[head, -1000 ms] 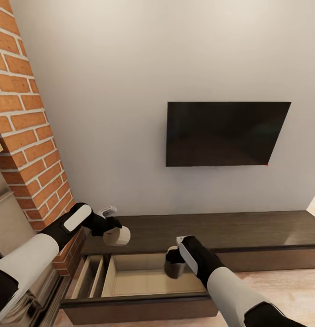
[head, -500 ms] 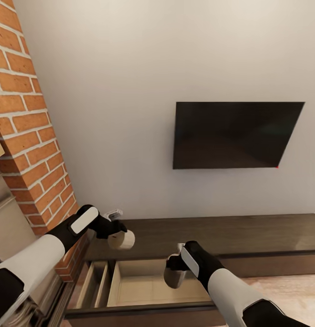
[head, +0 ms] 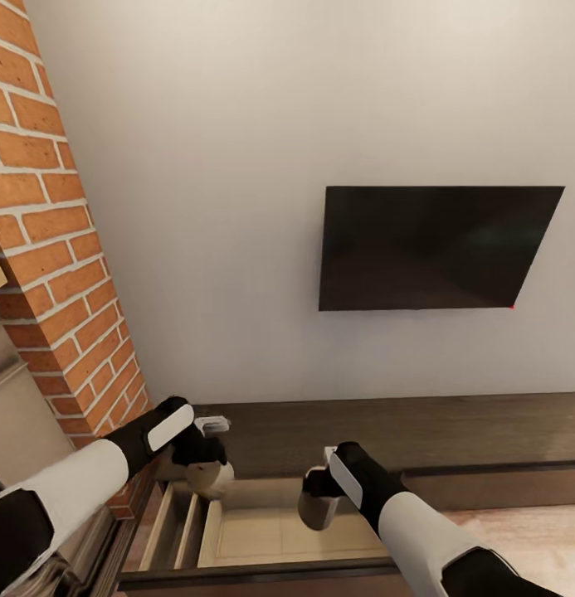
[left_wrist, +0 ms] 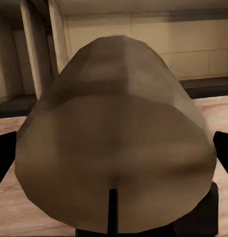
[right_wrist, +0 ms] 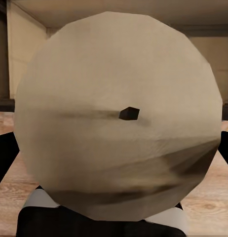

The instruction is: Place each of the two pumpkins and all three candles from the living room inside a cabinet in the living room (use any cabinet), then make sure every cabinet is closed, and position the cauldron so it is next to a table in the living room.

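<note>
Soft, even simulator light; faint shadows, blocky close-up wrist renders.

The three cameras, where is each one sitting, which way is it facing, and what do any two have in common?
Head view: up on the robot, looking down at the wall TV, the open cabinet drawer and both arms.
Left wrist view: by the left tool, facing its tan candle with the drawer behind.
Right wrist view: by the right tool, facing its cream candle end-on.
Shared: both wrist views show the open drawer.
</note>
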Controlling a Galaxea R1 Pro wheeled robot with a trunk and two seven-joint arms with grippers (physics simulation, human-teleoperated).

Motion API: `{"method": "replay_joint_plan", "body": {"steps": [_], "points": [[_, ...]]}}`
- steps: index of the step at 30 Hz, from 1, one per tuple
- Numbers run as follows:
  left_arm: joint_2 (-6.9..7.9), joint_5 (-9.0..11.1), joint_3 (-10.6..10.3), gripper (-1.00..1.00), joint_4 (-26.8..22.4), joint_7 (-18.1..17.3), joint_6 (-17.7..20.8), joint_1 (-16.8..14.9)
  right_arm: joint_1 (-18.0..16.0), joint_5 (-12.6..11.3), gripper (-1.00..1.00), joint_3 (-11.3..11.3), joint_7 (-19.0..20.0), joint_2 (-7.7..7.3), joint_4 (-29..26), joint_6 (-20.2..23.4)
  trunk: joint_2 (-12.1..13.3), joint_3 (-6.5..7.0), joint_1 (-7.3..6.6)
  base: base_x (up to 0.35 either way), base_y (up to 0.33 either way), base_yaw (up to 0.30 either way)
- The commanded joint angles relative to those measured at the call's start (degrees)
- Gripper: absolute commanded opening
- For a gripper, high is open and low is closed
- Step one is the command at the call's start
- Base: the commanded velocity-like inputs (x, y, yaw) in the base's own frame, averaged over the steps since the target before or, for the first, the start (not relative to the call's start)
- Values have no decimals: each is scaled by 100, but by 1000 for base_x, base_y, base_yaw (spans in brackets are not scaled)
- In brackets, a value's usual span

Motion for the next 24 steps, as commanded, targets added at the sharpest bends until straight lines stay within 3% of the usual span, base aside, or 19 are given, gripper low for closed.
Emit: {"method": "replay_joint_plan", "body": {"steps": [1,6,9,12,15,24], "points": [[-38,-1,-50,-100,11,-6,1,-1,13,2,-100,4,1,4,5,-1,0,1,0,0,0,0],[-291,1,-142,-100,833,-44,-28,72,45,0,-100,29,9,16,17,-1,0,1,0,0,0,0],[-340,-1,-147,-100,1126,-89,-38,83,49,0,-100,29,11,16,16,-3,0,1,0,0,0,0],[-374,4,-148,-100,1208,-202,-45,89,50,12,-100,28,17,16,15,-92,0,1,0,0,0,0],[-511,-2,-149,-100,1262,-322,-66,128,50,7,-100,28,18,9,57,-341,0,1,0,60,0,0],[-691,-4,-149,-100,1281,-346,-98,203,57,33,-100,44,42,16,148,-394,0,1,0,295,0,0]]}}
